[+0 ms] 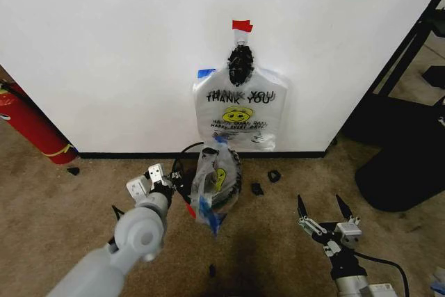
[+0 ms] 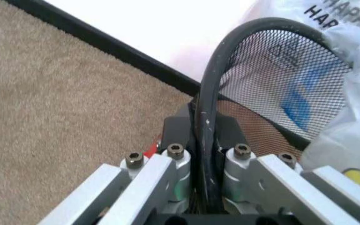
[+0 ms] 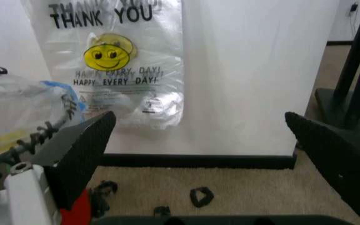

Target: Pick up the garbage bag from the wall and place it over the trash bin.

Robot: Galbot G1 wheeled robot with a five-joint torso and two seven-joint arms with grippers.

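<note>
Bag-fitting step: the left hand [image 2: 206,159] is clamping the trash bin [image 1: 226,172] rim, steadying it. Garbage bag [image 1: 208,193] is draping the bin's near side. Right hand [image 1: 323,215], spread wide, is hovering right; the bag's mouth probably needs pulling over the rim next.

Bright even light, soft wrist-view blur

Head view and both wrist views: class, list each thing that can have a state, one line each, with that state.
See-through "THANK YOU" garbage bag: hanging on wall.
Second plastic bag: draped over bin.
Black wire-mesh trash bin: rim clamped.
Left gripper: shut on rim.
Right gripper: open, idle.
</note>
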